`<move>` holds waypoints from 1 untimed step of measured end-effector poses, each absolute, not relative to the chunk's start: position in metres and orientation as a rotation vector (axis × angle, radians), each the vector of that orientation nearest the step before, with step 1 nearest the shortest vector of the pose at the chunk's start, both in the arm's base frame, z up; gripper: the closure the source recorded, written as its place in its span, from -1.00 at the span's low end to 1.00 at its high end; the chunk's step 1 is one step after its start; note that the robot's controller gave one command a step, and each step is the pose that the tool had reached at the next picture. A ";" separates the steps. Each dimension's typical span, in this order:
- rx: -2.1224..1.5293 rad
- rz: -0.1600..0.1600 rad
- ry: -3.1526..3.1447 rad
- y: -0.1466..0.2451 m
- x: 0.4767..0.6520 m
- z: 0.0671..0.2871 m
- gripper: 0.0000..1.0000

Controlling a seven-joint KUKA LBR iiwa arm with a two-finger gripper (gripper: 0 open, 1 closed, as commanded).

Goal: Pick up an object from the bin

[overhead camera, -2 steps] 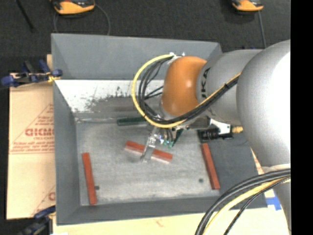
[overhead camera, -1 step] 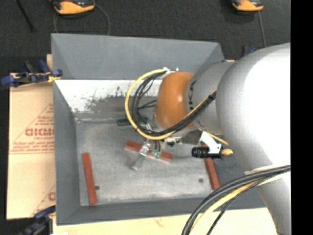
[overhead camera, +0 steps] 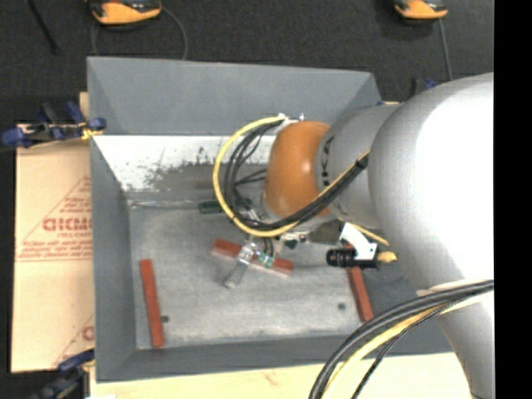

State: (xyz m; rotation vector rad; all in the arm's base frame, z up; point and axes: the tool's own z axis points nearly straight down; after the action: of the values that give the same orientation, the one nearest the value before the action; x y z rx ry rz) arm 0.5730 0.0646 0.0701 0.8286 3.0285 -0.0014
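Camera view: my gripper (overhead camera: 248, 260) hangs over the middle red stick (overhead camera: 223, 247), which looks light and stiff, so I'd grasp it mid-length. I cannot tell how wide the grip is.

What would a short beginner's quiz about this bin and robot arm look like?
1. True or false: the gripper is over the middle red stick on the floor of the bin.
2. The left red stick lies: A) along the bin's left wall; B) across the bin's middle; C) upright against the back wall.
3. Fill in: the wrist cover on the arm is coloured ____.

Key: 1 true; 2 A; 3 orange.
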 end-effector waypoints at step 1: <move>0.826 -0.001 3.027 0.065 0.574 0.071 1.00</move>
State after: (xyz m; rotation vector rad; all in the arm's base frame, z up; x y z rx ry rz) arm 0.5737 0.0646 0.0709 0.8256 3.0274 -0.0010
